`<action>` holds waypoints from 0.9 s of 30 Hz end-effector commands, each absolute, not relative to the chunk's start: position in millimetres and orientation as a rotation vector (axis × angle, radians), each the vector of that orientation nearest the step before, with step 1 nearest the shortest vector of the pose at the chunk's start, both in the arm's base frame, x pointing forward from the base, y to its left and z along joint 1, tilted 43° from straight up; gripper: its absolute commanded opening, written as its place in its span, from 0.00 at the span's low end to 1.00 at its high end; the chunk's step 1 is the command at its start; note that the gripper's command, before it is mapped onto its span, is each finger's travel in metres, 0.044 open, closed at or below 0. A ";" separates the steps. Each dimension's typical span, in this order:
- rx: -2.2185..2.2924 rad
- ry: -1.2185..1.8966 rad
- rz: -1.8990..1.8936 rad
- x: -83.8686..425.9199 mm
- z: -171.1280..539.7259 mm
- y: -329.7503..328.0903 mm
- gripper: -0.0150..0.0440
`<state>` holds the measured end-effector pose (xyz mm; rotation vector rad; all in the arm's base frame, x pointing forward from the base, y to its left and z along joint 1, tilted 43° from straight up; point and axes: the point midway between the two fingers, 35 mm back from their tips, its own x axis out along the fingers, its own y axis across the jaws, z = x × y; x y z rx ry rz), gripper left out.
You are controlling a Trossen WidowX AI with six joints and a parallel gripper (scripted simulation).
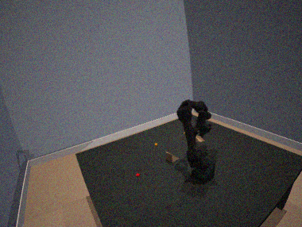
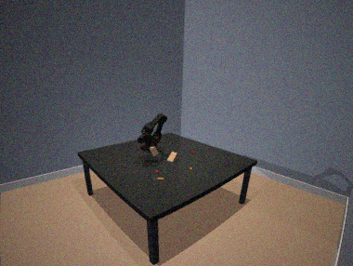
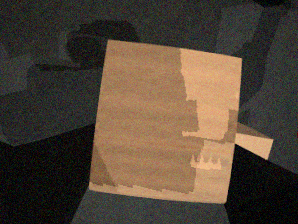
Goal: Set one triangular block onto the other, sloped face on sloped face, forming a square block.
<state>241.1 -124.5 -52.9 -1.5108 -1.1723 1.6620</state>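
Your one wood blk (image 1: pixel 200 139) (image 2: pixel 154 151) (image 3: pixel 150 120) is held up, tilted; your other tan blk (image 1: pixel 171 157) (image 2: pixel 172 156) (image 3: pixel 254 145) sits on the tbl, apart.

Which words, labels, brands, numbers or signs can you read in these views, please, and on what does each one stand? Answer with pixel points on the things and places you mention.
None can be read.
Held block (image 2: pixel 154 151) (image 3: pixel 145 115): no lettering, only wood grain, light and shadow.
Other block (image 1: pixel 170 157) (image 2: pixel 172 156) (image 3: pixel 255 145): no text seen.
Arm (image 1: pixel 190 135) (image 2: pixel 160 122): too dark and blurred to tell.
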 end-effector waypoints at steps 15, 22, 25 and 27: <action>-1.866 -1.782 1.359 252.7 -40.7 -110.4 0.25; -1.983 -2.024 1.188 256.7 -36.5 -104.6 0.25; -2.028 -2.127 1.105 258.4 -34.6 -102.1 0.25; -2.057 -2.196 1.045 259.5 -33.4 -100.4 0.25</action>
